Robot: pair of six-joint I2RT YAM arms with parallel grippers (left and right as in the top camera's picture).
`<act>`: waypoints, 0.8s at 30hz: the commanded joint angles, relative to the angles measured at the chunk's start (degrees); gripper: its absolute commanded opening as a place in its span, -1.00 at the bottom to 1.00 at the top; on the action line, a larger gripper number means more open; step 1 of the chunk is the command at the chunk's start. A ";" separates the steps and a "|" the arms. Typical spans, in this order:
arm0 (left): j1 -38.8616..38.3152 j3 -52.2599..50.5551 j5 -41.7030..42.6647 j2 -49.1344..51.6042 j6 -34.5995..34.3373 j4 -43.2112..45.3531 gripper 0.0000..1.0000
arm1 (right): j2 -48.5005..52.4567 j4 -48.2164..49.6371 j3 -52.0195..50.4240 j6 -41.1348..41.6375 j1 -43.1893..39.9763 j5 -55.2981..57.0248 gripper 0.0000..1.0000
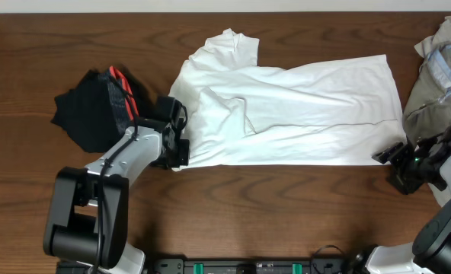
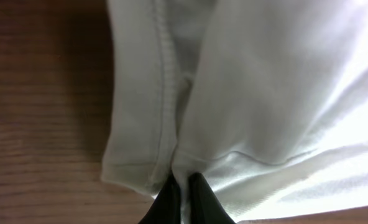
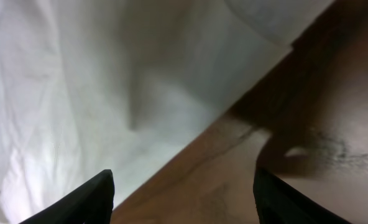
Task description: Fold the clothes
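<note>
While the left end effector [image 1: 178, 154] is clenched on the collar-end near corner of the white T-shirt [image 1: 286, 106], spread flat on the table [image 1: 248, 213], the right end effector [image 1: 399, 158], released just beside its hem-end near corner, should pinch there so both lift evenly.

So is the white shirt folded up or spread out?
Mostly spread out. The white T-shirt lies long and flat across the table, wrinkled, one sleeve sticking out; the left fingers pinch its corner.
</note>
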 commanded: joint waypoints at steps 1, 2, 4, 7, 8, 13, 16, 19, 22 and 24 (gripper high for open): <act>3.41 -1.33 -6.45 1.99 -3.32 0.22 -0.88 | -0.94 -0.31 0.66 -1.95 -0.28 1.92 0.39; 4.15 -1.33 -6.47 1.75 -3.32 0.15 -0.88 | -0.94 -0.46 0.66 -2.25 -0.28 2.23 0.36; 5.42 -1.33 -5.97 1.64 -3.28 -0.11 -0.88 | -0.96 -1.01 0.72 -2.23 -0.24 4.26 0.35; 6.08 -1.33 -4.02 1.64 -3.26 -0.35 -0.88 | -0.96 -0.83 0.74 -1.75 -0.22 5.49 0.36; 6.08 -1.33 -3.76 1.64 -3.28 -0.35 -0.88 | -0.94 -0.52 0.76 -1.14 -0.22 5.29 0.35; 6.03 -1.33 -3.21 1.64 -3.26 -0.20 -0.88 | -0.94 0.44 0.76 2.58 -0.22 5.29 -0.18; 6.03 -1.33 -3.21 1.64 -3.26 -0.20 -0.88 | -0.94 0.26 0.76 2.71 -0.22 5.60 -0.51; 6.03 -1.33 -3.21 1.64 -3.26 -0.20 -0.88 | -0.94 -0.57 0.76 3.72 -0.22 8.87 -0.67; 6.03 -1.33 -3.21 1.64 -3.26 -0.20 -0.88 | -0.94 -1.29 0.76 4.24 -0.22 12.87 -0.62; 6.03 -1.33 -3.21 1.64 -3.26 -0.17 -0.88 | -0.94 -1.20 0.76 4.22 -0.22 13.94 -0.52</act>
